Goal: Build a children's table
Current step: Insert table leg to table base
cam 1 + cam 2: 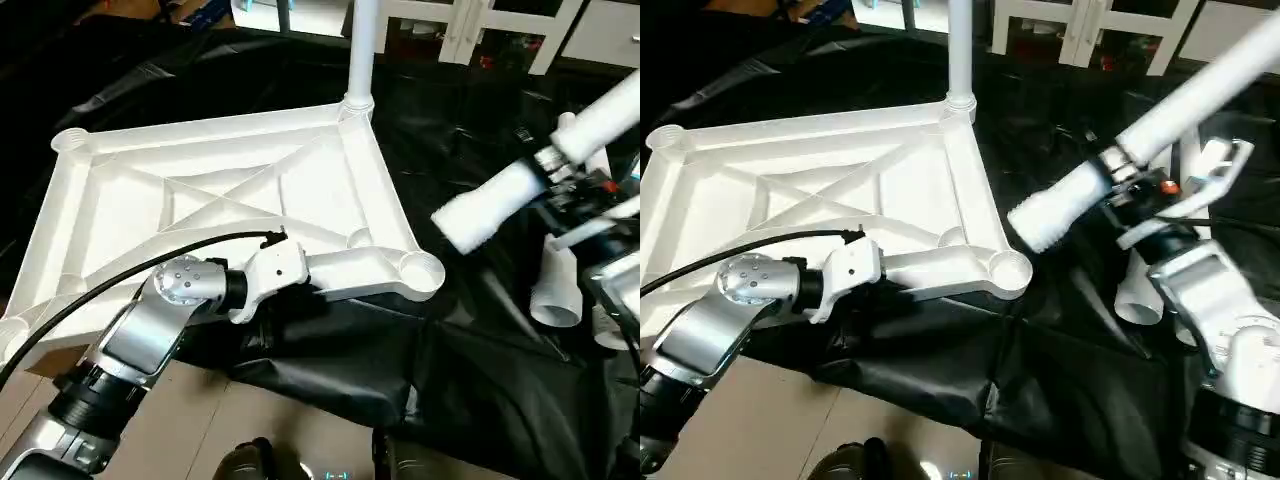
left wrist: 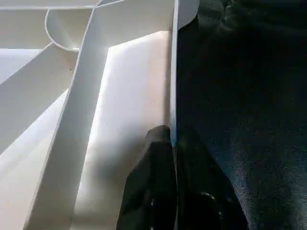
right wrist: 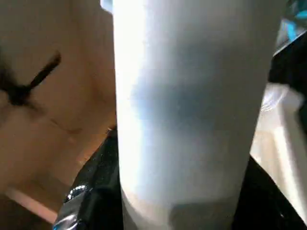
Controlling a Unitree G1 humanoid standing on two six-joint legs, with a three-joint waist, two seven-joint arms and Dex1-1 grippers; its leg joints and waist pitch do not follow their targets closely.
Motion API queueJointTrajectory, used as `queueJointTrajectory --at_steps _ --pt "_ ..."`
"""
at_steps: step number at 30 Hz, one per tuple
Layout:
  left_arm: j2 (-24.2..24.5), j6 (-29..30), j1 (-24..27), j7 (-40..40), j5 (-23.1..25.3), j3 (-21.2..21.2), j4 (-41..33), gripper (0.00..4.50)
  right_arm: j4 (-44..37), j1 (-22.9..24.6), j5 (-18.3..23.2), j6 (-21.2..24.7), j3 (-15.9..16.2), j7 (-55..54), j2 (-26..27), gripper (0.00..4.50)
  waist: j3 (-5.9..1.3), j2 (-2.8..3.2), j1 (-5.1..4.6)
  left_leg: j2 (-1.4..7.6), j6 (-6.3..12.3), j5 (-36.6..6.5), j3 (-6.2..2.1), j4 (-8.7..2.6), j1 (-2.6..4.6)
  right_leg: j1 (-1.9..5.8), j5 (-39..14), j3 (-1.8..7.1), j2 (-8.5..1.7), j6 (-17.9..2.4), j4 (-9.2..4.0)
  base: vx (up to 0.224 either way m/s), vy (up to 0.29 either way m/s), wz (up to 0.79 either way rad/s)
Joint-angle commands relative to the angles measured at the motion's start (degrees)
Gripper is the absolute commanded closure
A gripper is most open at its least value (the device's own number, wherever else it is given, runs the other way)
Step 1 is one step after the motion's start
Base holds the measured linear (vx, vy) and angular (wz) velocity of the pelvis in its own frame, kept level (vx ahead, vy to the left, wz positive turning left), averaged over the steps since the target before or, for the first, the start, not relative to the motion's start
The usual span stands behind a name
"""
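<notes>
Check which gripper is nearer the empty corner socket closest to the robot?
Left. The left gripper is clamped on the tabletop rim beside that socket. The right gripper holds a leg tube in the air, off to the socket's right.

Workshop: black-draped work table (image 1: 480,330)

held leg (image 1: 1160,120) cut off at frame edge, upright leg (image 1: 362,45) cropped

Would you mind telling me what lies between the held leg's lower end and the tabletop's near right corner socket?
Nothing but black drape: in the right eye view the leg in the right gripper hangs just beyond the empty socket.
</notes>
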Motion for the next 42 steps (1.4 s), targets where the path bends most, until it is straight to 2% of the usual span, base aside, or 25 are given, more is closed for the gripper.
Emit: queueJointTrajectory --at_steps 1,2,3,4,5,6,7,9,12,18,20,23,26,30,32,34,37,39,42 --pt "0.0 1.3 2.4 1.5 0.0 -0.6 2.2 4.5 0.3 -1.4 6.0 0.7 -1.5 -2.2 -0.3 2.7 -3.64 -1.7 0.18 -0.42 2.2 -11.3 -0.14 -3.57 0.38 3.23 -22.1 0.8 -1.2 -6.2 -4.79 0.0 0.0 0.0" --pt "0.0 1.5 2.5 1.5 0.0 -0.6 2.0 4.5 0.8 -1.6 8.3 0.8 -1.7 -3.3 -0.4 2.7 -3.6 -1.7 0.18 -0.39 2.13 -11.2 -0.13 -3.63 0.41 3.18 -22.3 0.8 -1.23 -6.0 -4.85 0.0 0.0 0.0" --pt "0.0 1.5 2.5 1.5 0.0 -0.6 2.0 4.5 0.8 -1.6 8.3 0.8 -1.7 -3.3 -0.4 2.7 -3.61 -1.72 0.18 -0.4 2.12 -11.2 -0.07 -3.61 0.4 3.16 -22.3 0.8 -1.19 -5.9 -4.87 0.0 0.0 0.0" --pt "0.1 1.6 2.9 1.2 0.0 -0.6 1.5 4.5 1.7 -2.0 11.8 1.3 -2.0 -4.4 -1.0 2.7 -3.65 -1.74 0.19 -0.4 2.28 -10.7 -0.1 -3.67 0.41 3.27 -21.6 0.79 -1.22 -5.9 -4.79 0.0 0.0 0.0" --pt "0.1 1.7 3.0 1.1 0.1 -0.6 1.3 4.5 2.0 -2.0 13.5 1.5 -2.0 -5.3 -1.4 2.7 -3.77 -1.69 0.25 -0.37 2.43 -9.9 -0.04 -3.64 0.46 3.28 -20.1 0.79 -1.15 -6.0 -4.73 0.0 0.0 0.0" --pt "0.1 1.7 3.0 1.1 0.1 -0.6 1.3 4.5 2.0 -2.0 13.5 1.5 -2.0 -5.3 -1.4 2.7 -3.77 -1.69 0.25 -0.37 2.43 -9.9 -0.04 -3.64 0.46 3.28 -20.1 0.79 -1.15 -6.0 -4.73 0.0 0.0 0.0" --pt "0.0 1.9 3.0 1.1 0.1 -0.5 1.2 4.5 2.3 -2.0 15.6 1.8 -1.9 -6.4 -2.1 2.7 -3.9 -1.78 0.31 -0.42 2.65 -8.7 0.02 -3.59 0.36 3.46 -17.7 0.8 -1.08 -6.5 -4.49 0.0 0.0 0.0" --pt "0.0 1.9 3.0 1.1 0.1 -0.5 1.2 4.5 2.4 -1.9 16.2 1.9 -1.8 -6.8 -2.4 2.7 -3.93 -1.77 0.35 -0.45 3.06 -7.9 0.08 -3.56 0.26 3.55 -15.6 0.79 -1.03 -7.2 -4.33 0.0 0.0 0.0" --pt "-0.1 2.1 2.9 1.1 0.1 -0.4 1.0 4.5 2.5 -2.0 16.7 2.2 -1.4 -7.4 -3.0 2.7 -3.9 -1.89 0.42 -0.5 3.4 -7.8 0.21 -3.54 0.23 3.54 -15.3 0.78 -1.03 -7.6 -4.35 0.0 0.0 0.0" --pt "-0.4 2.4 3.0 1.4 0.1 -0.3 0.5 4.5 2.2 -2.4 19.3 0.9 -1.4 -10.6 -2.4 2.7 -3.65 -2.0 0.37 -0.48 2.81 -9.3 0.14 -3.7 0.17 3.37 -19.8 0.75 -1.19 -6.0 -4.78 0.0 0.0 0.0" --pt "-0.4 2.4 3.1 1.5 0.1 -0.3 0.5 4.5 2.0 -2.2 19.3 0.8 -0.9 -11.4 -2.9 2.7 -3.65 -1.99 0.35 -0.47 2.64 -9.5 0.13 -3.7 0.2 3.26 -20.1 0.74 -1.13 -5.6 -4.83 0.0 0.0 0.0" --pt "-0.4 2.4 3.2 1.6 0.2 -0.2 0.4 4.5 1.5 -1.9 16.3 0.2 -0.2 -12.5 -3.6 2.7 -3.67 -2.0 0.36 -0.49 2.31 -9.0 0.13 -3.71 0.15 3.26 -19.3 0.71 -1.08 -5.4 -4.75 0.0 0.0 0.0" --pt "-0.5 2.5 3.3 1.7 0.3 -0.2 0.2 4.5 1.1 -2.9 7.9 -4.9 0.4 -17.3 -2.0 2.7 -3.66 -2.08 0.36 -0.59 1.83 -8.6 0.22 -3.71 0.01 3.2 -19.3 0.73 -1.05 -5.2 -4.73 0.0 0.0 0.0" --pt "-0.7 2.7 3.5 2.0 0.5 -0.2 0.0 4.5 2.8 -5.1 3.5 -12.9 -0.8 -27.1 1.4 2.7 -3.58 -1.95 0.18 -0.58 1.09 -9.9 0.33 -3.82 0.39 2.72 -21.0 0.79 -1.02 -4.0 -4.88 0.0 0.0 0.0" --pt "-0.8 2.9 3.6 2.2 0.5 -0.1 -0.2 4.5 4.5 -6.8 4.3 -19.0 -2.9 -34.5 4.2 2.7 -3.63 -1.92 0.09 -0.57 1.14 -9.6 0.28 -3.86 0.26 2.79 -19.4 0.79 -1.02 -3.8 -4.65 0.0 0.0 0.0" --pt "-0.8 3.0 3.7 2.2 0.5 0.0 -0.3 4.5 4.9 -7.4 4.9 -20.6 -3.7 -36.1 4.9 2.7 -3.67 -1.92 0.05 -0.59 1.39 -9.2 0.32 -3.84 0.38 2.84 -16.6 0.84 -0.81 -3.9 -4.42 0.0 0.0 0.0" --pt "-0.7 3.0 3.8 2.2 0.5 0.1 -0.4 4.5 4.8 -8.4 5.6 -22.3 -4.8 -38.5 6.5 2.7 -3.81 -2.06 -0.02 -0.83 2.82 -7.7 0.34 -3.76 0.15 3.27 -11.5 0.89 -0.7 -4.9 -3.97 0.0 0.0 0.0" --pt "-0.7 3.1 3.9 2.2 0.5 0.1 -0.5 4.5 4.7 -9.2 6.7 -23.8 -5.6 -40.5 7.6 2.7 -3.73 -2.04 -0.09 -0.85 3.46 -7.7 0.29 -3.81 0.09 3.34 -11.4 0.82 -0.76 -5.0 -3.95 0.0 0.0 0.0" --pt "-0.8 3.3 3.9 2.2 0.7 0.1 -0.6 4.5 3.9 -10.2 8.8 -25.3 -6.3 -44.5 8.8 2.7 -3.54 -2.01 -0.19 -0.8 3.4 -8.7 0.33 -3.89 0.22 3.16 -13.7 0.82 -0.78 -4.5 -4.21 0.0 0.0 0.0"
